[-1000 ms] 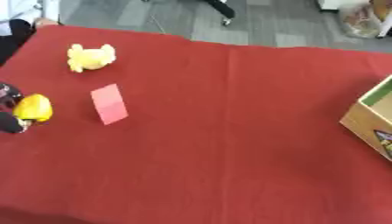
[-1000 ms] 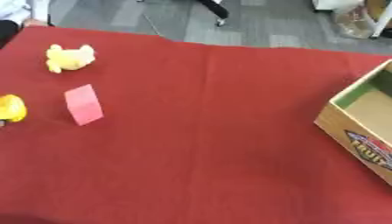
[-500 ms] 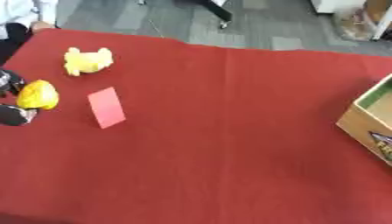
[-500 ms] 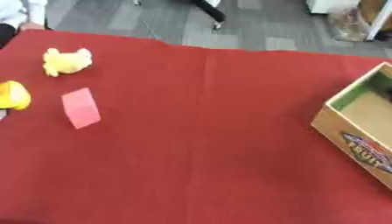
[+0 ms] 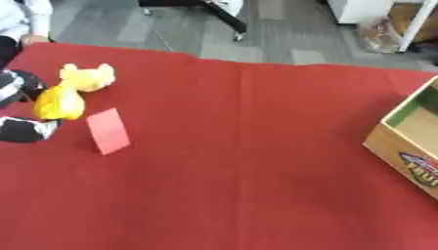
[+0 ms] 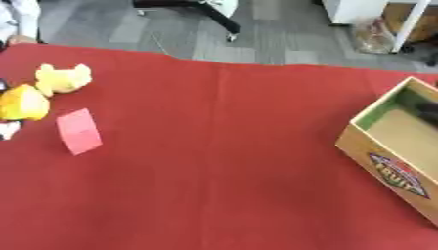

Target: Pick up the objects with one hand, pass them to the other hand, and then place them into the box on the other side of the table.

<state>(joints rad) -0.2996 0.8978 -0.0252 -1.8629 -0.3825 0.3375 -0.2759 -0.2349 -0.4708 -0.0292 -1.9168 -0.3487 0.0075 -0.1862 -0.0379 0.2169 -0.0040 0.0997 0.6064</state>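
Observation:
At the table's left edge my left hand (image 5: 20, 128) is curled round a yellow rounded object (image 5: 58, 102), with dark fingers showing above and below it. Just beyond, almost touching it, lies a pale yellow plush toy (image 5: 87, 76). A pink cube-shaped block (image 5: 109, 130) stands on the red cloth right of the hand. The open wooden box (image 6: 383, 152) sits at the right edge, with the dark (image 6: 424, 112) tip of my right hand over it. The rest of my right hand shows in neither view.
The red tablecloth (image 5: 248, 171) covers the table. Beyond the far edge are grey floor, a chair base (image 5: 224, 14) and a person's sleeve (image 5: 21, 19) at the far left corner.
My left hand has carried the yellow object up and to the right, toward the plush toy. The camera has shifted too, so the box shows more.

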